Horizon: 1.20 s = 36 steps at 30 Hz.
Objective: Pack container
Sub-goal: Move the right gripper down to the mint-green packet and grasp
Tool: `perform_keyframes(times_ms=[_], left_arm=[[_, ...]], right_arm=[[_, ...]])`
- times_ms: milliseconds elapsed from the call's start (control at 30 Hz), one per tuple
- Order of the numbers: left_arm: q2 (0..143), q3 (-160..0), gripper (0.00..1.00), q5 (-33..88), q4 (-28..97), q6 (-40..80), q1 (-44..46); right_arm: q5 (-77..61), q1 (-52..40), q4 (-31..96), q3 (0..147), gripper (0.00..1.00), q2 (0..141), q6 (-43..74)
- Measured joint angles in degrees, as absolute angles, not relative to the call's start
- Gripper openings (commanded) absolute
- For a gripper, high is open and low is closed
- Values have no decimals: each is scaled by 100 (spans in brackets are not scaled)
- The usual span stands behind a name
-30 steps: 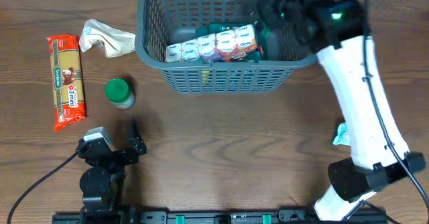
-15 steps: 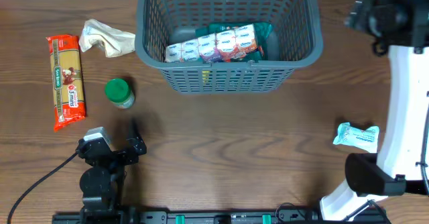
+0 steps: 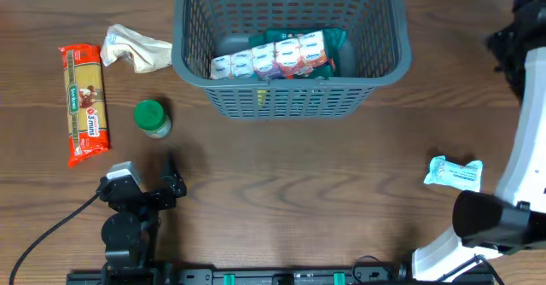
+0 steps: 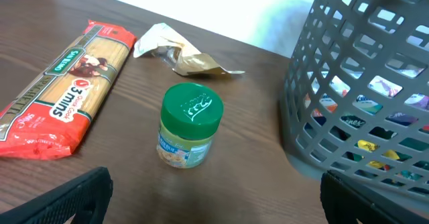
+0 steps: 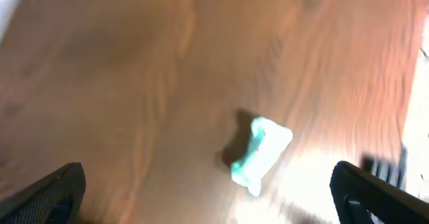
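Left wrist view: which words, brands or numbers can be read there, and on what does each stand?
"3 mins": on the red pasta packet.
Other print on that packet: too blurred to read.
Green-lidded jar: label and lid mark too small to read.
Packs seen through the container wall: print unreadable.

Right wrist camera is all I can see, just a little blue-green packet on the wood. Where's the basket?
Observer: The container sits at the far edge of the table, in the middle; the packet lies to its right, nearer the front edge.
Operator: Is anything in it yet?
Observer: Yes, a pack of small cups lies on its floor.
Operator: What's left outside on the other side?
Observer: A green-lidded jar, a pasta packet and a crumpled bag, all left of the container.
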State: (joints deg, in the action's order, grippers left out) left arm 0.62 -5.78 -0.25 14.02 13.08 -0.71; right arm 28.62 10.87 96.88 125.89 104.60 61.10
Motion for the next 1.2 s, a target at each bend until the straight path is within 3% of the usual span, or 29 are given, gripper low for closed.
perform_keyframes(times_ms=[200,400,733,1200], left_arm=[[62,-578,99,-25,1400,1306,-71],[62,-578,98,-27,1400,1306,-71],[62,-578,99,-25,1402,1308,-71],[62,-578,99,-25,1402,1308,-71]], right_arm=[[2770,1192,9415,10853,99,10462,7577],[2738,1330,8600,9271,99,10462,8254],[2438,1964,7494,7511,99,10462,8514],[2156,2429,6630,6726,99,10462,8468]])
